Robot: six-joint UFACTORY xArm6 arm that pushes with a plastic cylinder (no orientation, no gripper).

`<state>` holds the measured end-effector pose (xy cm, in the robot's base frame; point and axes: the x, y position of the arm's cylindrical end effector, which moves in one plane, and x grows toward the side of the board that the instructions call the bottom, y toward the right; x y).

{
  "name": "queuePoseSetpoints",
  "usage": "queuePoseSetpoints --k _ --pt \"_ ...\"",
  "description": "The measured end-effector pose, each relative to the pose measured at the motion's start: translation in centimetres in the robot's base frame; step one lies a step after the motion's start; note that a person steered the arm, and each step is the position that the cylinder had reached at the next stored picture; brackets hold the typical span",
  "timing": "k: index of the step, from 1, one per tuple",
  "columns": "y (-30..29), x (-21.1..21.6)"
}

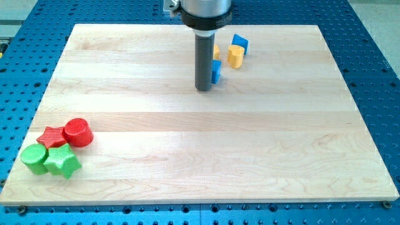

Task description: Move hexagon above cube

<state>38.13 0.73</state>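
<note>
My tip point(204, 89) rests on the wooden board point(187, 156) in its upper middle. A blue block point(217, 71), half hidden behind the rod, touches the rod's right side; I cannot make out its shape. A yellow block point(216, 51) shows only as a sliver behind the rod, just above the blue block. To the right lies a yellow block that looks like a heart point(235, 56). The blue triangle point(239, 43) sits right above it, touching or nearly so.
At the board's lower left stands a tight cluster: a red cylinder point(78, 132), a red star point(52, 136), a green cylinder point(34, 158) and a green star point(62, 162). A blue perforated table surrounds the board.
</note>
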Motion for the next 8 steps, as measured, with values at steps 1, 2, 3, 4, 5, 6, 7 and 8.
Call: queuePoseSetpoints --k 1,2,3,4,5,6,7,8 --pt "5.1 -0.4" --pt "5.7 -0.4" --pt "-9.1 -0.4" --pt "-6.1 -5.2" --pt "-4.6 -6.6" --pt "-3.2 -6.6" --pt "-1.3 -6.7" --pt "-3.4 -8.8"
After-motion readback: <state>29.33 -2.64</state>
